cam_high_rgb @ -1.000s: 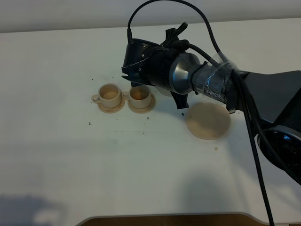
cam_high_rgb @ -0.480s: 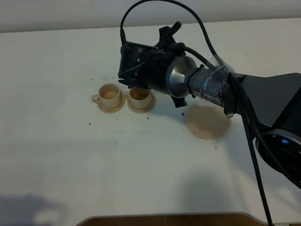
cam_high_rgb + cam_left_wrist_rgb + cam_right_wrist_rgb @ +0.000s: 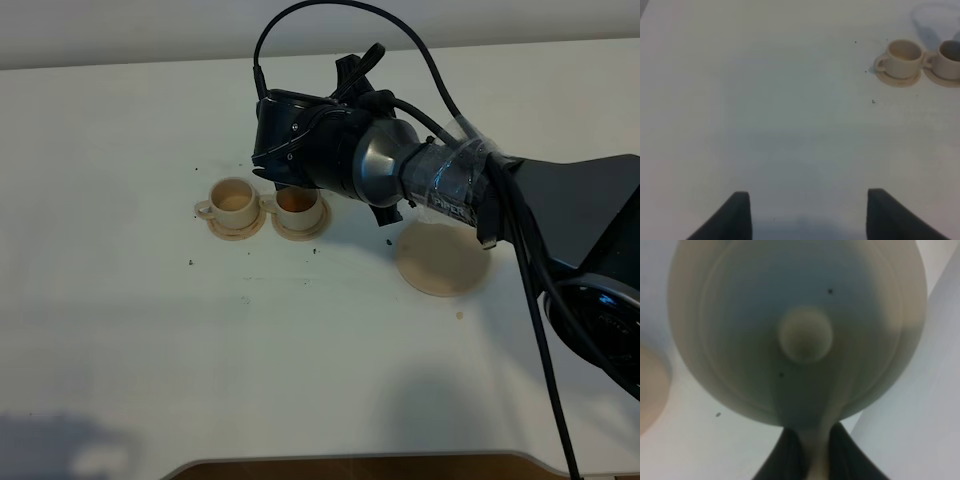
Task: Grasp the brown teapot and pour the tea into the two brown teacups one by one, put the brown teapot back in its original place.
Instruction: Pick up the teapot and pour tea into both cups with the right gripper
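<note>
The brown teapot fills the right wrist view, with its lid knob facing the camera. My right gripper is shut on its loop handle. In the high view the teapot is hidden under my right gripper, which hangs just behind the two brown teacups. The left cup and the right cup stand side by side on their small saucers; the right cup looks darker inside. The wide saucer lies bare to the right. My left gripper is open and empty, far from the cups.
The right arm and its cables reach in from the right above the wide saucer. Small dark specks dot the white table around the cups. The table's front edge is at the bottom.
My right gripper has moved a little to the left with the teapot, closer over the right cup, then held nearly still. The cups and the wide saucer have not moved.
</note>
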Controlling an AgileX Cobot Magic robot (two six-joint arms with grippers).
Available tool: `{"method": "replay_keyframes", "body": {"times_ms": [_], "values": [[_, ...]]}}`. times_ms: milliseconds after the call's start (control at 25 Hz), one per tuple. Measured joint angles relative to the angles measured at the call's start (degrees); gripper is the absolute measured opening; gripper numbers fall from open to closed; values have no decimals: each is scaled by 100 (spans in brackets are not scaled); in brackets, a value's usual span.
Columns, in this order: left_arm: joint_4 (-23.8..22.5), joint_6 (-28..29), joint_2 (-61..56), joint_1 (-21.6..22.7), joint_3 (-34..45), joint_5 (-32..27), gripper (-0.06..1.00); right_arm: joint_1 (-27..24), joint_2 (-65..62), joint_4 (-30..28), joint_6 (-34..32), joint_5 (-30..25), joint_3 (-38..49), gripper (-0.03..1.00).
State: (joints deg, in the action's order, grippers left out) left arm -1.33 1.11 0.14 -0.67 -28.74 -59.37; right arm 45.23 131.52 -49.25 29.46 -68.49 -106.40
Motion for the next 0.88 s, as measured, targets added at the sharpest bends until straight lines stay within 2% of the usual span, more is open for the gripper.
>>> {"method": "replay_keyframes", "body": {"times_ms": [880], "values": [[0, 0, 0, 0, 0, 0, 51, 75, 0, -563, 642, 323, 0, 12]]}}
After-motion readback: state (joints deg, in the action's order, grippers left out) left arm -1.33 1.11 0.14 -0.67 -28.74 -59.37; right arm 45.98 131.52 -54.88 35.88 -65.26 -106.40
